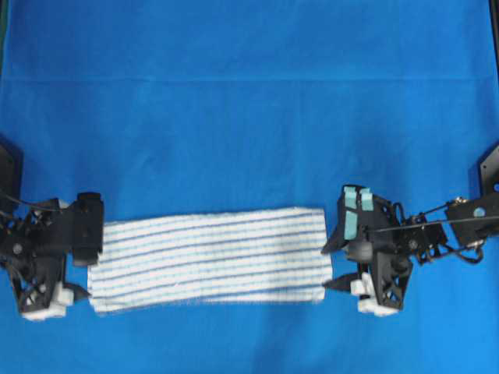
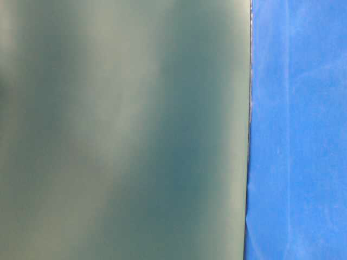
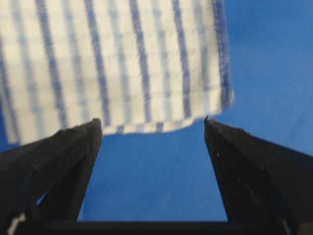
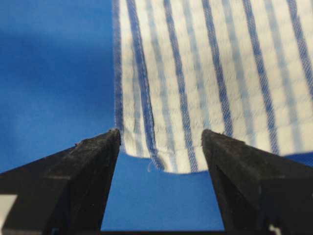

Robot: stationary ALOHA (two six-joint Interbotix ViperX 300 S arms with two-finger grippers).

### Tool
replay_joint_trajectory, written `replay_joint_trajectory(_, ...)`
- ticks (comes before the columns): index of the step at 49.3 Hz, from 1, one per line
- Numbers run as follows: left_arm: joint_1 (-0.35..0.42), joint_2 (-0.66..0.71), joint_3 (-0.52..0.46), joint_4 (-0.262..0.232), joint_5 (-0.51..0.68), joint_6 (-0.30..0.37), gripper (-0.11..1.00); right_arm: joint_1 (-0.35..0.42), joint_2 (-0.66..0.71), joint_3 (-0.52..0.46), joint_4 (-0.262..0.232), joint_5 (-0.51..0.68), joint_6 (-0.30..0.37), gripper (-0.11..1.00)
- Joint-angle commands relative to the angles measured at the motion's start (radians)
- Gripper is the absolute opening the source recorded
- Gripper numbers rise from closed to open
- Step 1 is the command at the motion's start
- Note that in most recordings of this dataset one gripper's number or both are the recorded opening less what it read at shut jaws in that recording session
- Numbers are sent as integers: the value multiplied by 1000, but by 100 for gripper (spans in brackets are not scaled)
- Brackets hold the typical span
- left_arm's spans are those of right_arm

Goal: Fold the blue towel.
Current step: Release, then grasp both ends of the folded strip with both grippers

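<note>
Overhead: blue towel (image 1: 209,258) lies as a long white striped strip, lower centre on the table (image 1: 249,117). Left wrist: left claw (image 3: 153,128) spread, empty, at towel's end. Right wrist: right claw (image 4: 161,138) likewise, layered hem between tips.

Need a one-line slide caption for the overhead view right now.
Striped towel lies as a long strip on the blue cloth, with the left claw and right claw at its ends.

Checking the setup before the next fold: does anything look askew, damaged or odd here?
Little stands out. The blue towel lies flat as a folded strip, slightly tilted, between the open left gripper and right gripper. A loose thread shows at its hem in the right wrist view. The table-level view shows only a blurred grey-green surface beside the blue table cloth.
</note>
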Motion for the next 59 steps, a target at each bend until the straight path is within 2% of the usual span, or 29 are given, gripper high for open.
replay_joint_trajectory(1, 26, -41, -14, 3, 31, 0, 77, -26, -48, -17, -26, 12, 2, 65)
replay_joint_trajectory(10, 75, -84, 5, 11, 35, 5, 77, -118, -72, 9, -58, 18, 0, 65)
replay_joint_trajectory(18, 100, -87, 12, 14, 35, 6, 77, -170, -72, 18, -86, 23, 0, 65)
replay_joint_trajectory(28, 138, -58, 20, 15, 29, 6, 77, -193, -46, 26, -91, 17, 0, 65)
replay_joint_trajectory(45, 198, 55, 86, 15, -86, 8, 77, -245, 127, 0, -91, -37, 3, 65)
replay_joint_trajectory(59, 206, 98, 110, 15, -129, 5, 77, -249, 170, -5, -86, -49, 14, 65)
